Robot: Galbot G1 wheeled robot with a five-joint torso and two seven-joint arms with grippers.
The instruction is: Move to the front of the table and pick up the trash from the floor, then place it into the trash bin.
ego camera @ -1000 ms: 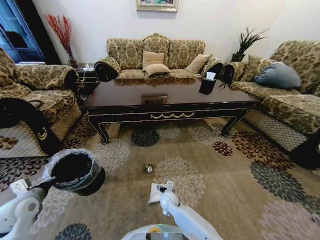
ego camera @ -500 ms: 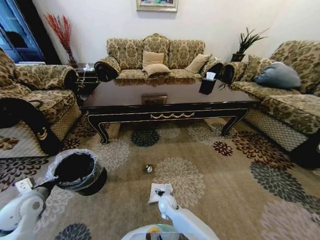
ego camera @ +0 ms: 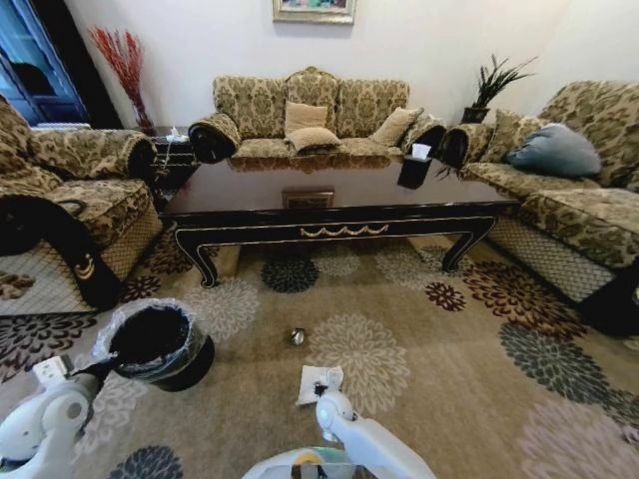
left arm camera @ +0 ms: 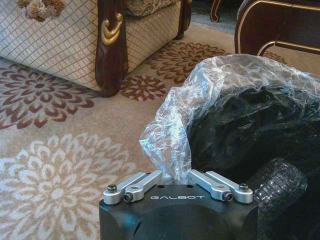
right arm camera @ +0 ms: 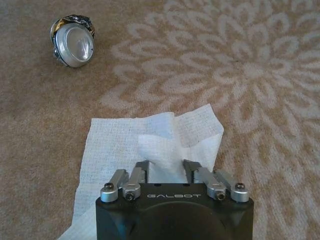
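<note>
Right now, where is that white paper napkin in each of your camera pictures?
Head view: the napkin lies on the carpet, bottom centre, at the right gripper.
Right wrist view: the napkin is lower centre, bunched up at that gripper.
Left wrist view: the left gripper faces the trash bin instead.
Shared landmark: the silvery ball beside the napkin.

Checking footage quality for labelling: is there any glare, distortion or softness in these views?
Head view: wide-angle bending at the edges, and the glossy table mirrors the sofa. Left wrist view: bin's plastic bag glints brightly. Right wrist view: napkin and shiny silvery ball look sharp.
</note>
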